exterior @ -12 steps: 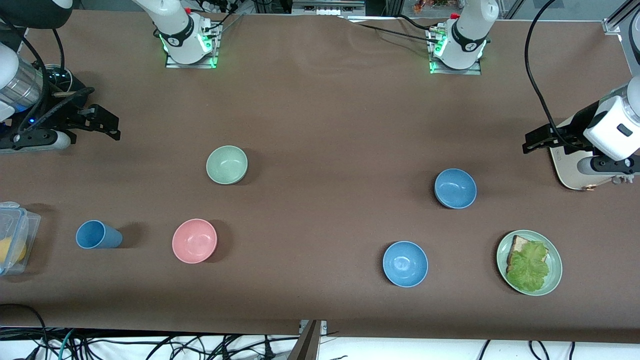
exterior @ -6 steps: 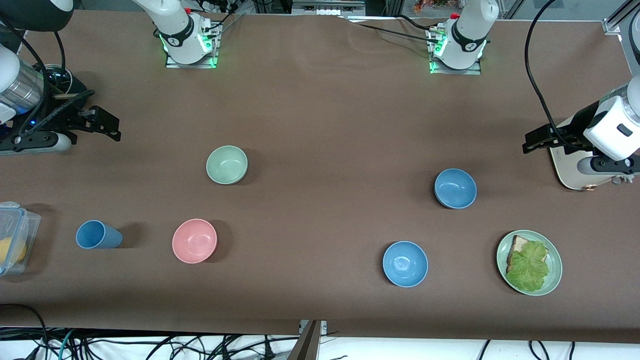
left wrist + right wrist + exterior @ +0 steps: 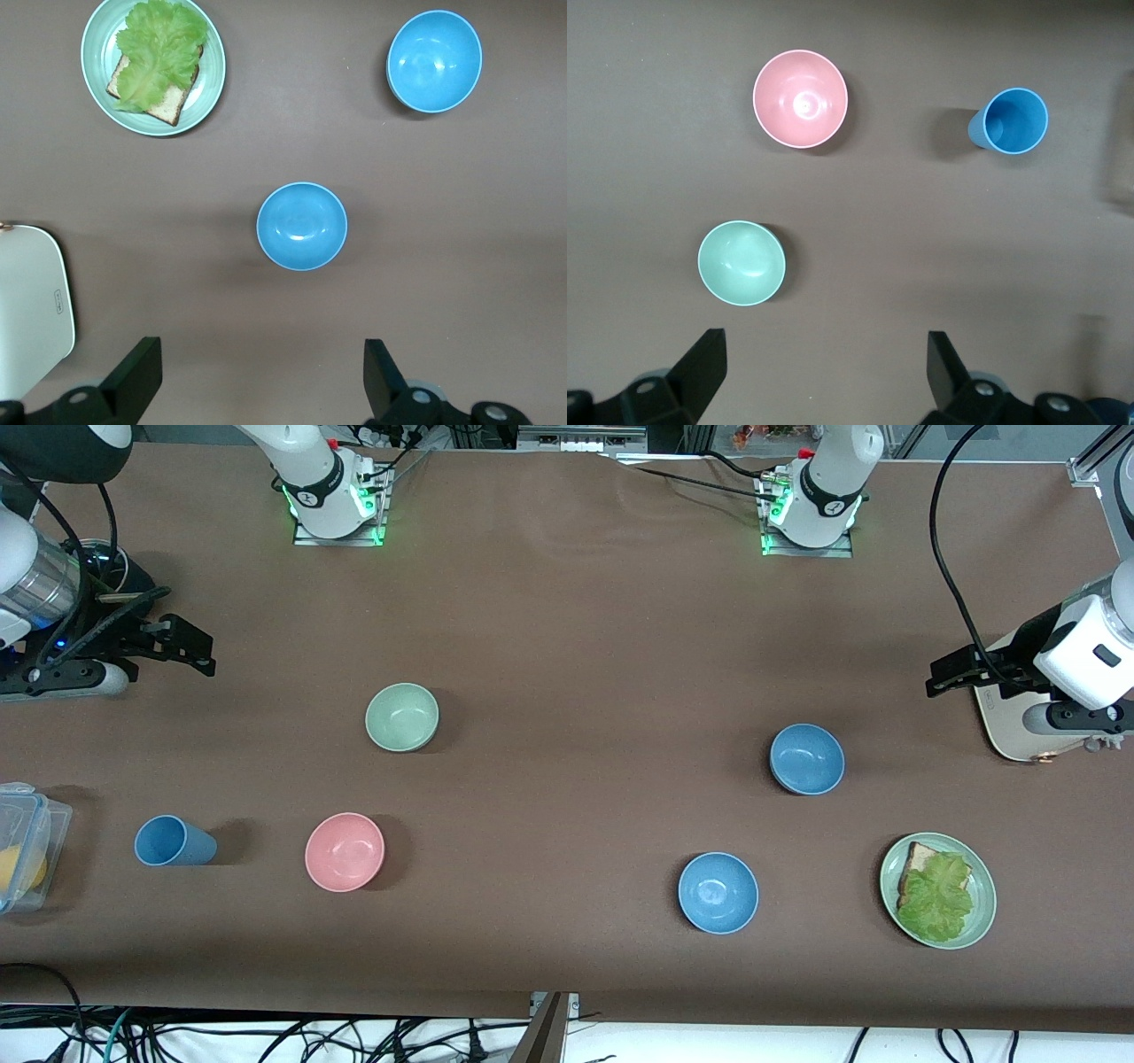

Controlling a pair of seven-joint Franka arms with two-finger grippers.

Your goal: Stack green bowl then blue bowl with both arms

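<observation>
The green bowl [image 3: 402, 716] [image 3: 741, 263] stands upright on the brown table toward the right arm's end. The muted blue bowl [image 3: 806, 759] [image 3: 302, 226] sits toward the left arm's end. My right gripper [image 3: 199, 651] [image 3: 824, 367] hovers open and empty over the table's end, apart from the green bowl. My left gripper [image 3: 939, 676] [image 3: 263, 372] hangs open and empty at the other end, over the edge of a white board, apart from the blue bowl.
A pink bowl [image 3: 345, 851] and a blue cup [image 3: 173, 841] stand nearer the camera than the green bowl. A brighter blue bowl [image 3: 718, 892] and a green plate [image 3: 982, 908] with bread and lettuce lie nearer than the blue bowl. A clear box [image 3: 22, 846] and the white board [image 3: 1005, 726] mark the ends.
The right arm's wrist has drifted very slightly. The bowls and the left arm have not moved.
</observation>
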